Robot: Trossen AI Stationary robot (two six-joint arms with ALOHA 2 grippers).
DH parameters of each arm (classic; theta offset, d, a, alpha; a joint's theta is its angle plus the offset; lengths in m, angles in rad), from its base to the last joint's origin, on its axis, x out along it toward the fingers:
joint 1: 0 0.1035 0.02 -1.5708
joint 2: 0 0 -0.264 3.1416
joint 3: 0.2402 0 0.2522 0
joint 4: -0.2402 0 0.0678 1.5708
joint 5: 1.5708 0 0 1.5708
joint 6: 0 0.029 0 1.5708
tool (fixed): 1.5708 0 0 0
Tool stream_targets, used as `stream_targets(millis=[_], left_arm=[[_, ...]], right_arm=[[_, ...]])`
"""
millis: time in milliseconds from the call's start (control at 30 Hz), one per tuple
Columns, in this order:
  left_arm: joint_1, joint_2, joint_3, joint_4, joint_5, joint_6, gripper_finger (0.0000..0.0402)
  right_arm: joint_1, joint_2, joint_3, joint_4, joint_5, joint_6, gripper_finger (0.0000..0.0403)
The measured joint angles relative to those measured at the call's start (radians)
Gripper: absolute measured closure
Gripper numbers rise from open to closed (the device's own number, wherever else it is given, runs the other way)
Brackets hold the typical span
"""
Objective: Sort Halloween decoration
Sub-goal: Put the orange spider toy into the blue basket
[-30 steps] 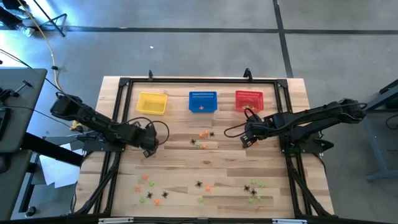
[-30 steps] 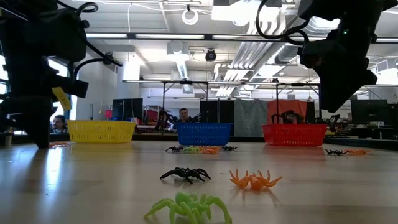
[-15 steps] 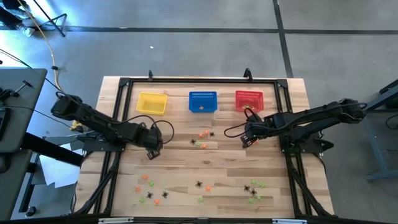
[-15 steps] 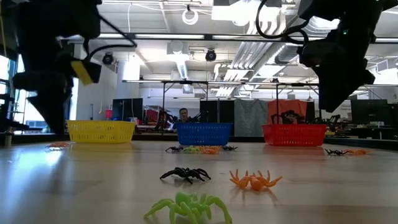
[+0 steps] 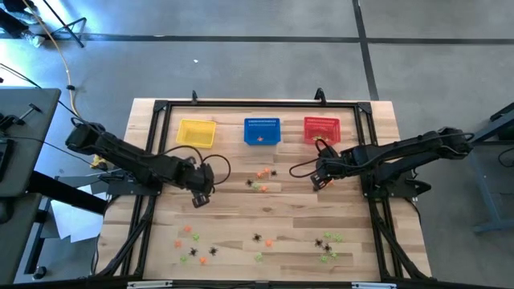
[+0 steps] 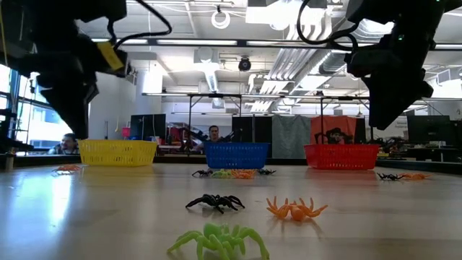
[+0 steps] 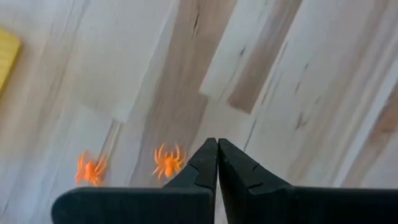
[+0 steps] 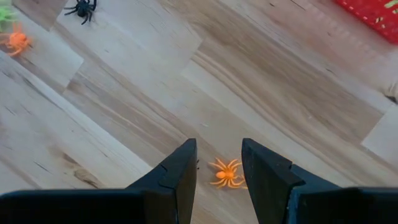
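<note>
While both arms hang over mid-desk, the sort is barely begun: spiders lie in a central cluster point(image 5: 261, 178) just near of the blue basket point(image 5: 262, 131), plus two groups along the near edge, left point(image 5: 193, 243) and right point(image 5: 328, 243). Left end effector point(image 5: 201, 197) is clenched on nothing, left of centre; two orange spiders point(image 7: 168, 163) sit on bare desk to the left of its tips. Right end effector point(image 5: 317, 181) is released, fingers point(image 8: 180, 168) apart, with one orange spider point(image 8: 226, 173) on the desk in line with the gap, slightly toward one finger. My read: right arm is better placed, a straight drop onto that spider.
</note>
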Motion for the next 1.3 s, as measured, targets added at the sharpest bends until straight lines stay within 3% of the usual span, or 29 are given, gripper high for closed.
stream_targets(millis=[167, 500, 700, 967, 1300], left_arm=[[-0.001, 0.000, -0.034, 0.000, -0.009, -0.008, 0.0384], [0.001, 0.000, -0.117, 0.024, -0.013, 0.019, 0.0298], [0.002, 0.000, -0.177, 0.114, -0.097, 0.019, 0.0265], [0.024, -0.003, -0.231, 0.124, -0.094, -0.021, 0.0252], [0.027, -0.006, -0.268, 0.159, -0.070, -0.140, 0.0264]], right_arm=[[0.000, 0.000, 0.000, 0.000, 0.000, -0.009, 0.0279], [0.000, 0.000, 0.000, 0.000, 0.000, -0.009, 0.0279], [0.000, 0.000, 0.000, 0.000, 0.000, -0.009, 0.0279], [0.000, 0.000, 0.000, 0.020, -0.001, -0.009, 0.0279], [0.000, 0.000, 0.000, 0.027, -0.001, -0.009, 0.0279]])
